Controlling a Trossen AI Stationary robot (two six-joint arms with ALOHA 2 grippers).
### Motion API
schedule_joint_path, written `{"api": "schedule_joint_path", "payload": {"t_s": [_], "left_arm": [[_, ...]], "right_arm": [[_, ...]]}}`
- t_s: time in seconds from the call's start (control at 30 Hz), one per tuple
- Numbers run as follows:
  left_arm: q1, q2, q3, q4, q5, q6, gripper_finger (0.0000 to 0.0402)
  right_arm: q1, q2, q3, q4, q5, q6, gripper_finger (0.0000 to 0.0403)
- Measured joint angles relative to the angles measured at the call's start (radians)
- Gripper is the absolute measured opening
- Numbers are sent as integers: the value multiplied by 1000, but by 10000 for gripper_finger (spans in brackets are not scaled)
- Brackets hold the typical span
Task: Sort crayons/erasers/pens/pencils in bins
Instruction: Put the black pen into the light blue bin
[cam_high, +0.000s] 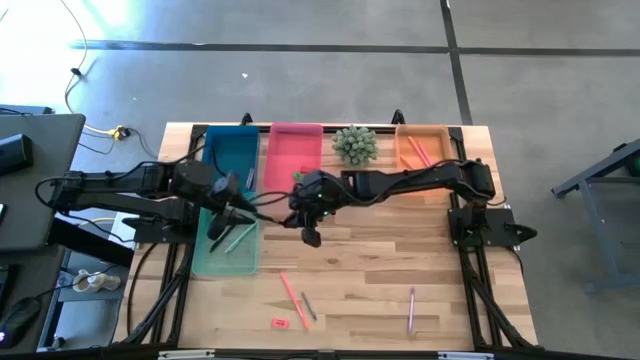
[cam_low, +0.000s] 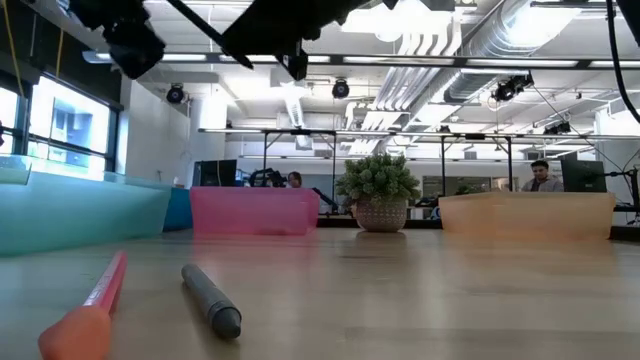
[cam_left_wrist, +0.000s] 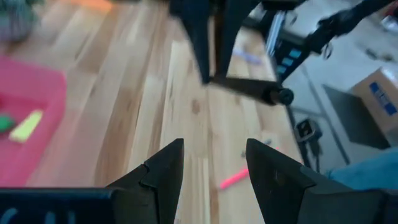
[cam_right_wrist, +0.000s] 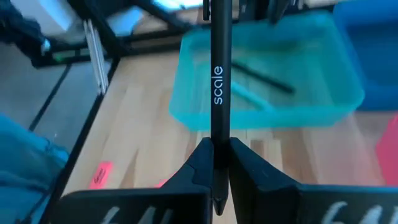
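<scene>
Wooden counter (cam_high: 400, 270) boards carry three bins along the far edge and a teal one nearer, with a spiky plant (cam_high: 354, 144) between the pink bin (cam_high: 294, 150) and the orange bin (cam_high: 425, 147). Mid-counter, the right gripper (cam_right_wrist: 216, 163) has its jaws clamped on a black pen (cam_right_wrist: 217, 93) printed "scale", the teal bin (cam_right_wrist: 267, 74) lying just beyond them. Facing it from over that bin, the left gripper (cam_left_wrist: 214, 168) hangs with jaws apart and nothing between them. Sorting looks partly done: a dark stick and a light teal one lie in the teal bin, pencils in the orange, erasers in the pink. Left on the boards, nearer than both jaws: a salmon pencil (cam_high: 293, 300), a grey pen (cam_high: 309, 306), a red eraser (cam_high: 279, 322) and a purple pencil (cam_high: 411, 309).
</scene>
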Motion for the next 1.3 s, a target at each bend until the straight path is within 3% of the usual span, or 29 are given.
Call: {"api": "schedule_joint_path", "payload": {"t_s": [0.2,0.57,0.87,1.3], "left_arm": [[-11,0,0,87,-53,-6,161],[-10,0,0,280,-53,2,161],[-10,0,0,333,-132,0,155],[-9,0,0,333,-137,13,24]], "right_arm": [[-2,0,0,125,9,-1,7],[-29,0,0,289,9,-2,7],[-33,0,0,312,26,-4,7],[-42,1,0,311,27,-6,21]]}}
